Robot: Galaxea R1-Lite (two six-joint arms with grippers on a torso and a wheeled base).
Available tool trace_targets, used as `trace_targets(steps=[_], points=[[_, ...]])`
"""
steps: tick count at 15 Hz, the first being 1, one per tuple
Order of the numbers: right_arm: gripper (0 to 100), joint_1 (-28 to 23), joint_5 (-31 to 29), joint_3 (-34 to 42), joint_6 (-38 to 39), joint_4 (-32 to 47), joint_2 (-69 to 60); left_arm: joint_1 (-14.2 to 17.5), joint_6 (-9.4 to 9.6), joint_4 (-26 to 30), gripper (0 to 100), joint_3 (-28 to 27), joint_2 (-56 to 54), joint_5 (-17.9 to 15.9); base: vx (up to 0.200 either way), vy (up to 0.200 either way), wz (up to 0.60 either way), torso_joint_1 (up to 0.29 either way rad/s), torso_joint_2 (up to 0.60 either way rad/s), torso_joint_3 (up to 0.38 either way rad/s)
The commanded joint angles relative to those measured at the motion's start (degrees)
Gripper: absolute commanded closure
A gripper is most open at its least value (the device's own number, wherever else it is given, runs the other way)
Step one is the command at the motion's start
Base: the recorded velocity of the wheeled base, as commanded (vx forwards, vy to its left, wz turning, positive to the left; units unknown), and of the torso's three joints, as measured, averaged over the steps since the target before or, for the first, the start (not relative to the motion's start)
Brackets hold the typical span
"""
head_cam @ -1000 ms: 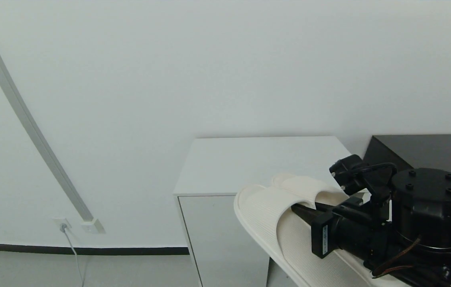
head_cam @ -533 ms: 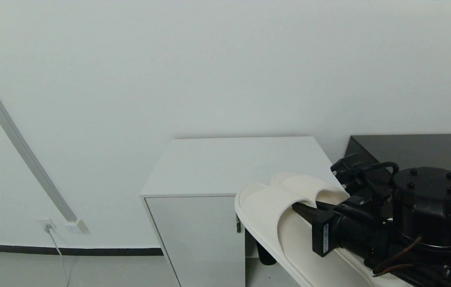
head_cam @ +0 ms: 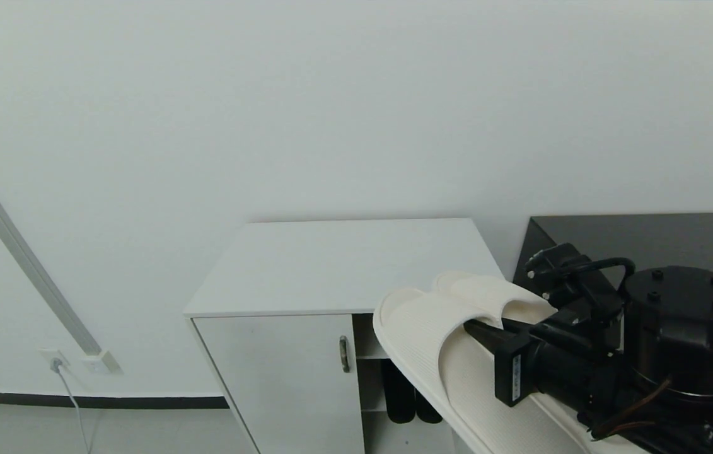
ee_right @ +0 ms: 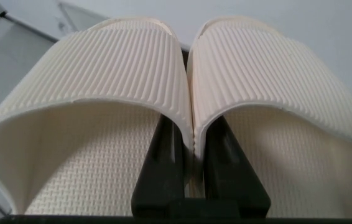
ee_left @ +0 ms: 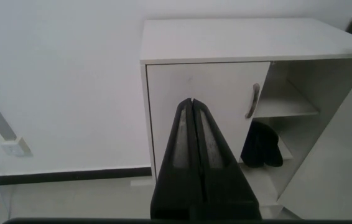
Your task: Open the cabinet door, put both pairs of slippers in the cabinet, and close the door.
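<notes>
The right gripper (head_cam: 488, 331) clamps the inner straps of the cream slippers (head_cam: 422, 334) together, so both travel as one pair. It holds them just before the cabinet (head_cam: 331, 265), about level with its top. The cabinet's right half stands open, probably to take them, and the dark slippers (head_cam: 401, 394) already sit on its lower shelf. The left gripper (ee_left: 191, 106), fingers pressed together on nothing, points at the cabinet's closed left door (ee_left: 238, 87). A plain white wall backs the cabinet, with a wall socket (head_cam: 53, 362) low on its left and a dark table (head_cam: 646, 236) on its right.
</notes>
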Motion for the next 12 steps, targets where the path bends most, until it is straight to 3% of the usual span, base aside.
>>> trace_targets(steps=[1, 7, 12], points=[[100, 0.13, -0.21, 0.16, -0.01, 0.06, -0.04, -0.01, -0.04, 0.0, 100, 0.0, 0.07, 0.0, 0.0, 0.0, 0.0, 0.0, 0.0, 0.0], [100, 0.13, -0.21, 0.25, -0.01, 0.15, 0.49, -0.01, -0.04, 0.0, 100, -0.09, 0.07, 0.0, 0.0, 0.0, 0.0, 0.0, 0.0, 0.0], [100, 0.13, -0.21, 0.78, -0.01, 0.15, 1.01, -0.01, -0.04, 0.0, 100, 0.0, 0.07, 0.0, -0.2, 0.0, 0.0, 0.005, 0.01, -0.004]])
